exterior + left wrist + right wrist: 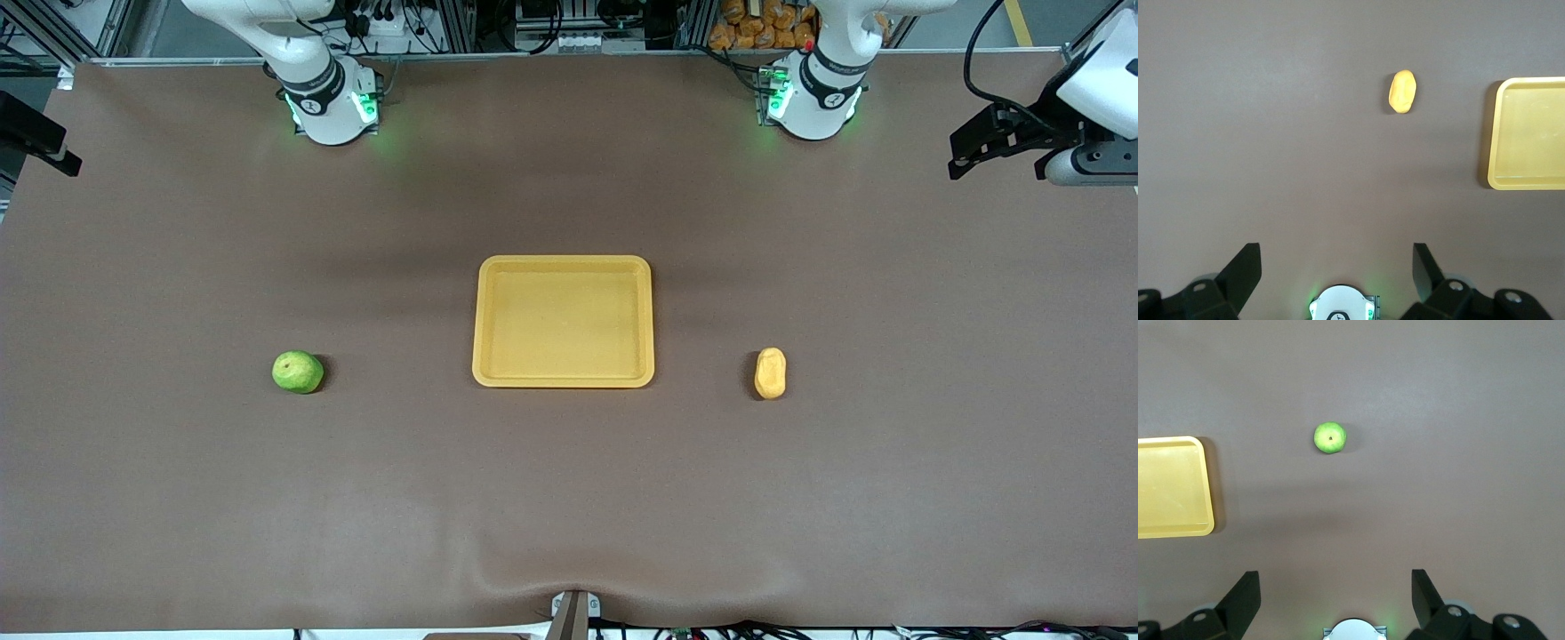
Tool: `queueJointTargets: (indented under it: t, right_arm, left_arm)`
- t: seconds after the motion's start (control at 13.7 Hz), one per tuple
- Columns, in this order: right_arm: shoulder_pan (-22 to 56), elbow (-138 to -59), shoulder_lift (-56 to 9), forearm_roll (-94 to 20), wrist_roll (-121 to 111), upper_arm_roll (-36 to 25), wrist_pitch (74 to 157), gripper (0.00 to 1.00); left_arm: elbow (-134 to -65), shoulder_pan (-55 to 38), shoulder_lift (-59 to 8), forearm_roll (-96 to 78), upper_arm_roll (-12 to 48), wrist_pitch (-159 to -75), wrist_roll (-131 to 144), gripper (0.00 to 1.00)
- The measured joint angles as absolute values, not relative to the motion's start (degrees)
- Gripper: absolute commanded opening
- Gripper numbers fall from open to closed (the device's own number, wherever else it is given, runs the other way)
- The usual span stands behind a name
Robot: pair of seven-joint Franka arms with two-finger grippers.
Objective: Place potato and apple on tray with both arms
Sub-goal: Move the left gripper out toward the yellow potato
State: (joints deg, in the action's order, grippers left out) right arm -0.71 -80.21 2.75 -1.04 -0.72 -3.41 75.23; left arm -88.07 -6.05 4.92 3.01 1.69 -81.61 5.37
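The empty yellow-orange tray lies at the table's middle. The green apple lies toward the right arm's end of the table, apart from the tray. The yellow-orange potato lies toward the left arm's end, also apart from the tray. My left gripper is open and empty, high over the table near its own base; its wrist view shows the potato and the tray's rim. My right gripper is open and empty, high near its base; its wrist view shows the apple and the tray's rim.
A brown mat covers the table. The arm bases stand with green lights along the edge farthest from the front camera. Black gripper parts show at the view's edges. A clamp sits at the nearest edge.
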Motion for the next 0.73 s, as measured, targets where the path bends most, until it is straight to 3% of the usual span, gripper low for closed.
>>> queueJointTargets:
  t: [0.73]
  right_arm:
    - [-0.9,-80.3,2.4,-1.0,-0.7,-3.9,73.7,1.0]
  left_arm:
    - [-88.1,-6.0,3.4,3.0,1.7,-81.6,5.4,1.0]
